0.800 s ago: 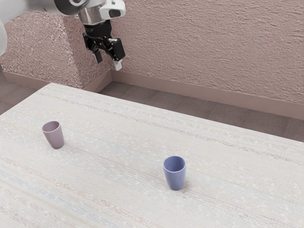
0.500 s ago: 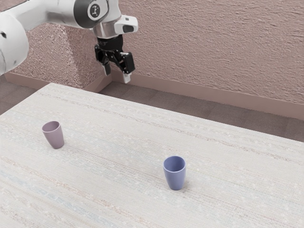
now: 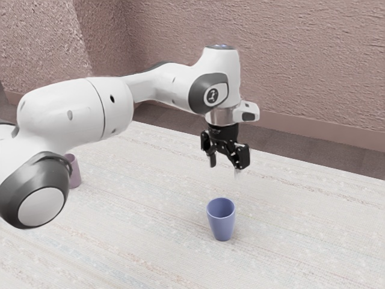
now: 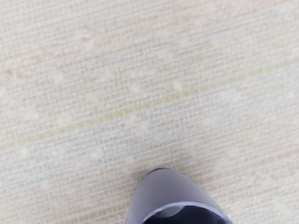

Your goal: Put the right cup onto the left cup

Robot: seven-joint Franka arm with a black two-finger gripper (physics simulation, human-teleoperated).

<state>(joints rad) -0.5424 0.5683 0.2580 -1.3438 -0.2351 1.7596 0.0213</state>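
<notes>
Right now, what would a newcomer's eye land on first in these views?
My white arm, sweeping in from the exterior view's left, with its black fingers spread over the table. Next, the blue cup, upright below them and looming at the wrist view's lower edge. Last, the mauve cup, peeking out from behind the arm.

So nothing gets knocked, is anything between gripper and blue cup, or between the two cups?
Nothing visible stands between the gripper and the blue cup, or between that and the mauve cup, which the arm partly hides.
</notes>
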